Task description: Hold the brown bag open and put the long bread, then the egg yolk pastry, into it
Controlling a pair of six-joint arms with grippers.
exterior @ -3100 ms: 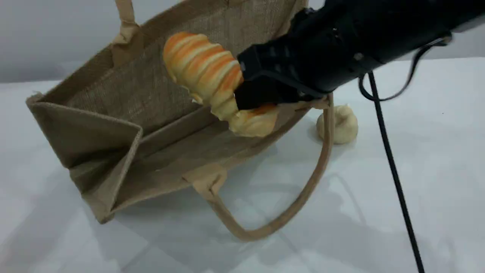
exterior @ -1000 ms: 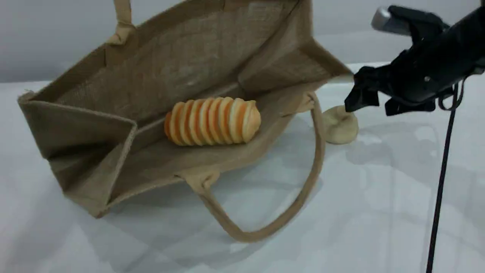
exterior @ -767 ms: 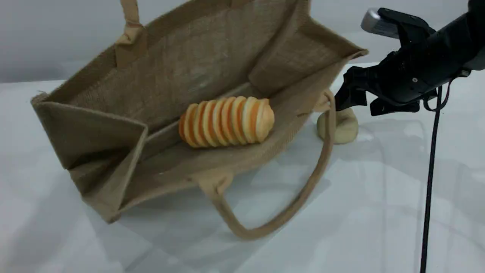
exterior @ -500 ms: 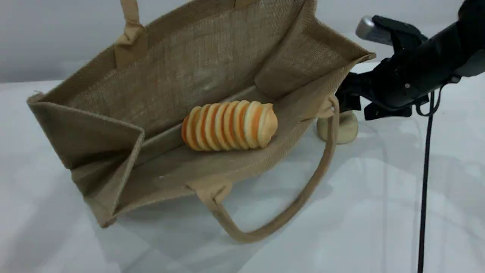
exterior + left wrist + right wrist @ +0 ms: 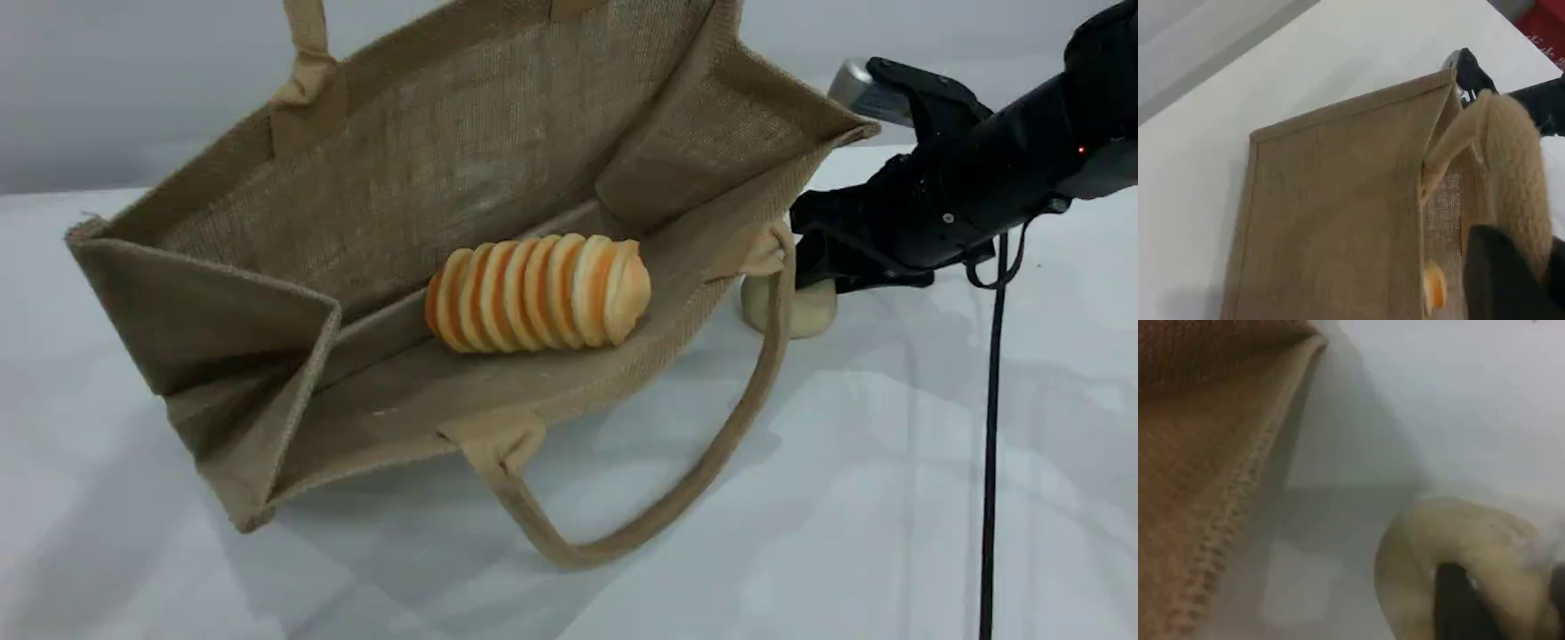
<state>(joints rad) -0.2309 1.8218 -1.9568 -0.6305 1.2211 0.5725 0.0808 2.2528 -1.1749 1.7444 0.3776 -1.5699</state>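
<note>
The brown bag (image 5: pixel 427 178) lies tilted with its mouth wide open toward the camera, and the striped long bread (image 5: pixel 538 293) rests inside on its lower wall. In the left wrist view my left gripper (image 5: pixel 1518 280) is shut on the bag's upper rope handle (image 5: pixel 1511 167), holding that side up; it is out of the scene view. The pale egg yolk pastry (image 5: pixel 805 309) sits on the table just right of the bag. My right gripper (image 5: pixel 813 253) is down over it, and in the right wrist view its fingers (image 5: pixel 1458 600) press against the pastry (image 5: pixel 1471 533).
The bag's lower handle (image 5: pixel 711 453) loops out over the white table (image 5: pixel 845 516) in front, close to the pastry. A black cable (image 5: pixel 991 444) hangs down from the right arm at the right. A red object (image 5: pixel 1545 27) shows at the left wrist view's far corner.
My right gripper has come down and rightward onto the pastry, and its jaws have narrowed around it. The bag has shifted slightly right, then held still with the bread inside.
</note>
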